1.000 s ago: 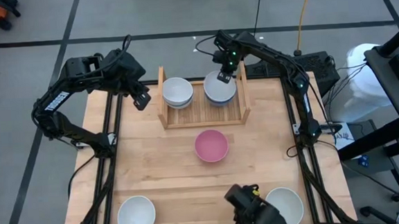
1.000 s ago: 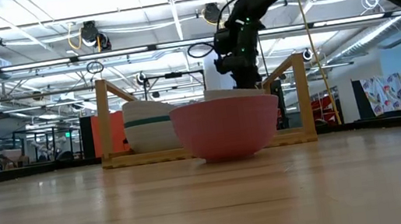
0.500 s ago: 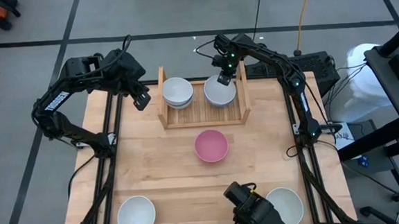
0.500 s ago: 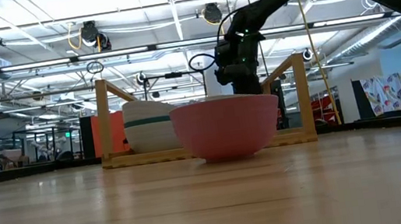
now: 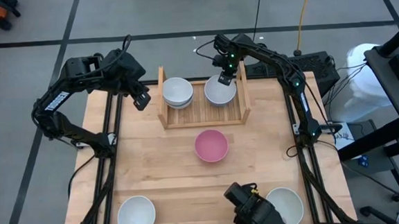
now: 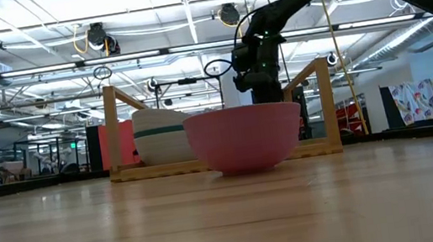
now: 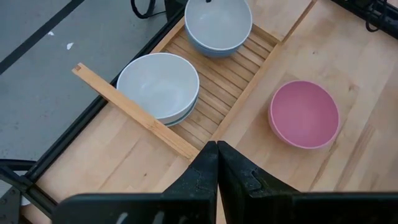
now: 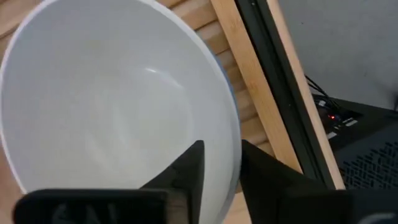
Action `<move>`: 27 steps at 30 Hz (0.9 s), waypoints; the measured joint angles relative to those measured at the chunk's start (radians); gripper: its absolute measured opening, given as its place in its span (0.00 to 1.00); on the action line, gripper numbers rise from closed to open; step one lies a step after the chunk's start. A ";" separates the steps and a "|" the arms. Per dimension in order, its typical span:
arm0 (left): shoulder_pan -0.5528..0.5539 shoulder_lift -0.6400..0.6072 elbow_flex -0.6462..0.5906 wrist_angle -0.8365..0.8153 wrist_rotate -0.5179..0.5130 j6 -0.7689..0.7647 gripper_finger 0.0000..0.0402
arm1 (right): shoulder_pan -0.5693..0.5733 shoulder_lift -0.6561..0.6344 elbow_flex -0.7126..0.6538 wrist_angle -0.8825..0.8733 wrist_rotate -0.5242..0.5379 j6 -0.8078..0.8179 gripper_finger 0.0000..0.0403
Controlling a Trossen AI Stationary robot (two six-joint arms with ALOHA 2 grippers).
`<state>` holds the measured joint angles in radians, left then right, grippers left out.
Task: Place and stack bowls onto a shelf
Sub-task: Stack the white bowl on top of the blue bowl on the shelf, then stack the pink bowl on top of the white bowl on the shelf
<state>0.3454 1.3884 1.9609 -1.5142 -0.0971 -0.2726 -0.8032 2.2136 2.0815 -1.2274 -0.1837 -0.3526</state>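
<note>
1. Nearest, along the table edge farthest from the light wooden slatted shelf (image 5: pixel 203 98), two plain white round bowls: one at the left corner (image 5: pixel 136 215), one toward the right (image 5: pixel 286 205).
2. Pink round bowl (image 5: pixel 211 145) alone mid-table, just in front of the shelf, not touching it.
3. On the shelf, left spot: white bowl nested on a teal-banded bowl (image 5: pixel 177 92).
4. Shelf, right spot: white bowl seated in a blue bowl (image 5: pixel 220 91).
5. Right gripper (image 5: pixel 226 76) at that stack's far rim; fingers (image 8: pixel 189 168) slightly parted, one either side of the white rim.
6. Left gripper (image 5: pixel 142 101) beside the shelf's left board, above the table, fingers pressed together, holding nothing.
</note>
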 joint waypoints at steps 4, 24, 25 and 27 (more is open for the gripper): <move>0.000 0.000 0.000 0.000 0.000 0.000 0.01 | 0.005 -0.025 0.000 0.018 0.000 -0.023 0.28; 0.000 0.000 0.000 0.000 0.000 0.069 0.01 | 0.270 -0.474 -0.100 -0.131 0.026 -0.280 0.32; 0.000 0.000 0.000 0.000 0.000 0.069 0.01 | 0.296 -0.507 -0.131 -0.131 0.026 -0.293 0.32; 0.000 0.000 0.000 0.000 0.000 0.069 0.01 | 0.349 -0.561 -0.207 -0.120 0.026 -0.322 0.32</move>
<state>0.3454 1.3884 1.9607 -1.5139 -0.0971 -0.2039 -0.4540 1.6526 1.8749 -1.3479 -0.1577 -0.6750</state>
